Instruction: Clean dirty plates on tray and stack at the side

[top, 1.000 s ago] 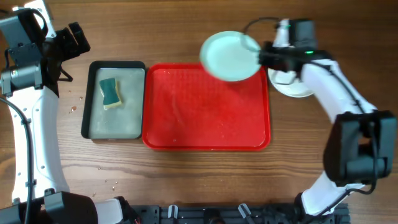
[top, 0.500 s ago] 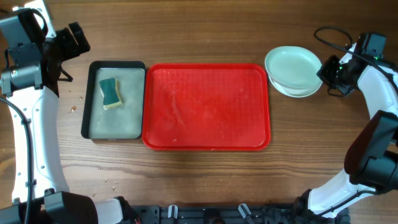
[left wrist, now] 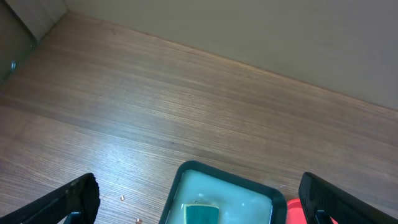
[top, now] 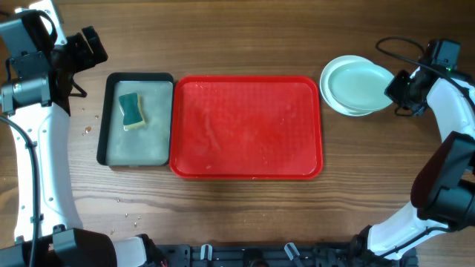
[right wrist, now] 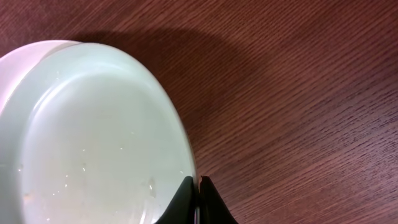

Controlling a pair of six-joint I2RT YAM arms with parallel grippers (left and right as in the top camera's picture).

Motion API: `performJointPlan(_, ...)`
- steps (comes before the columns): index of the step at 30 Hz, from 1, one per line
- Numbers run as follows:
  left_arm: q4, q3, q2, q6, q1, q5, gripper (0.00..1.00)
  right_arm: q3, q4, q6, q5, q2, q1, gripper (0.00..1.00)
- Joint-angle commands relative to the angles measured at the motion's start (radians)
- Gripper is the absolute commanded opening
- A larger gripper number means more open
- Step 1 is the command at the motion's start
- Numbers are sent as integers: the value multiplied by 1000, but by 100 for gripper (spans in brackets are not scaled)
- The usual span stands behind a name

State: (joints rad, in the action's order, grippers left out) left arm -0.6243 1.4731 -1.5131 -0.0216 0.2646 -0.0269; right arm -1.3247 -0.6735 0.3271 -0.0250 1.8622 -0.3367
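Where the red tray (top: 246, 175) lies mid-table, a black-rimmed tray (top: 137, 148) with a green sponge (top: 132, 110) sits just beside it on the left. Farther right, the right gripper (right wrist: 194, 182) pinches the rim of a glossy, faintly speckled aqua plate (top: 360, 84) atop a white plate (top: 325, 85). Far left, the left gripper (top: 93, 44) gapes wide, empty.

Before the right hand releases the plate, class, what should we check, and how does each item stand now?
1. Right hand shut on the aqua plate at its rim: ok.
2. Aqua plate above the white plate, beside the red tray: ok.
3. Aqua plate resting flat on the white plate: cannot tell.
4. Red tray free of plates: ok.
5. Left hand open, far from both plates: ok.
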Motion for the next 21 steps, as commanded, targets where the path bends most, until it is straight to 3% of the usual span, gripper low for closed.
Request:
performJointPlan(1,3,2,-6,-13,3,-5,100,-8,-1,-13,0,8,22,9)
performJointPlan(5,3,2,-6,-13,3,-5,100,-8,-1,-13,0,14,51,12)
performJointPlan(7,3,2,-6,-13,3,-5,100,-8,-3,-13,-1,14,51,21)
performJointPlan(8,3,2,-6,-13,3,-5,100,-8,-19,-13,-3,14,51,40)
performJointPlan(9,3,2,-6,-13,3,-5,100,-8,-42,-20,-38,14,51,49)
performJointPlan(12,3,2,-6,-13,3,-5,100,-8,-70,-288,-317,14,51,61)
performJointPlan(13,3,2,-6,-13,3,-5,100,-8,-75,-304,-316,14,51,63)
performJointPlan(14,3,2,-6,-13,3,-5,100,-8,-94,-383,-316,14,53,48)
performJointPlan(15,3,2,-6,-13,3,-5,100,-8,-108,-413,-316,14,57,45)
performJointPlan(16,3,2,-6,-13,3,-5,100,-8,-124,-432,-316,14,66,52)
performJointPlan(17,3,2,-6,-13,3,-5,100,-8,-133,-429,-316,14,83,65)
performJointPlan(18,3,2,-6,-13,3,-5,100,-8,-150,-414,-316,14,96,100)
performJointPlan(21,3,2,-6,-13,3,-5,100,-8,-93,-238,-315,14,106,100)
